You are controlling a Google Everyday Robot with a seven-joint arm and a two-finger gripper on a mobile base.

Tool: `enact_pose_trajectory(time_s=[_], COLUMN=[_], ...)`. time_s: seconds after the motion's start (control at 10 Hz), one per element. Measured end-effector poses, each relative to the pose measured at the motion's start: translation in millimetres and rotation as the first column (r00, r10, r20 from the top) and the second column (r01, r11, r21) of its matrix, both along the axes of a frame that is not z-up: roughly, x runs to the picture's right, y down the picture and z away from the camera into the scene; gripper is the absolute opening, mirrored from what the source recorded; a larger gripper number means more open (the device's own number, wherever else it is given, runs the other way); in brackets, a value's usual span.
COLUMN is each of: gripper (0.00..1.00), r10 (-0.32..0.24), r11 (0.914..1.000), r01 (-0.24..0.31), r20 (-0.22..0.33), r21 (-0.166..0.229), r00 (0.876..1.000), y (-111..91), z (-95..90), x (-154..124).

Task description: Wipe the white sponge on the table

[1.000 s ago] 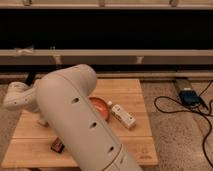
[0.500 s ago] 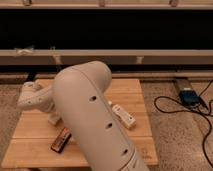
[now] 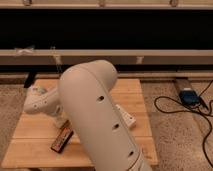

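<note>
Table: one, a small square top of honey-tan wooden planks, on a speckled floor.
Robot arm: one, thick and white. It rises from the near edge of the view, bends over the middle of the table, then reaches left and down with a thinner link.
Gripper: one, at the low end of the thinner link. It is on the left half of the table, low over the planks and just beside the thick part of the arm. Only a small pale part of it shows, so I cannot say if it is apart, together or clamped on a thing.
White sponge: I cannot find it with certainty. The arm covers the middle of the table, and no separate sponge shows on the bare planks.
Dark flat bar: one, red-black. It lies diagonally on the table, near and just right of the gripper, with its far end close under it.
White bottle: one, lying on the right half of the table and partly hidden behind the arm.
Blue box: one, on the floor right of the table.
Black cables: at least two, looping on the floor near the blue box.
Dark wall: it runs across the far side, with two pale ledges along it.
</note>
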State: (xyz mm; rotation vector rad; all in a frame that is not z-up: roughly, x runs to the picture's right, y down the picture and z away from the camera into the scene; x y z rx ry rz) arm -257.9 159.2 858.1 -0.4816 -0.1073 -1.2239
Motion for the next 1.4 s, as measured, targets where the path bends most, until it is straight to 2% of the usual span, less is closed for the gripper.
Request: enact_pose_trajectory(time_s=[0.3,0.7,1.1,1.4], gripper=[0.00,0.00,0.00,0.00], r10=[-0.039,-0.128,-0.219,-0.280], r11=[0.9992,0.9918,0.9756,0.9596], r01=[0.039,0.128,0.219,0.281], r20=[0.016,0.061,0.118,0.169], r21=[-0.002,0.002,0.009,0.019], r00=[0.999,0.990,0.969,0.945], y=[19.9,37.5,51.2,57.6], z=[-16.6,-32.8,-43.7,-49.4], x=[-11.8,-34.9,-67.3,-100.8])
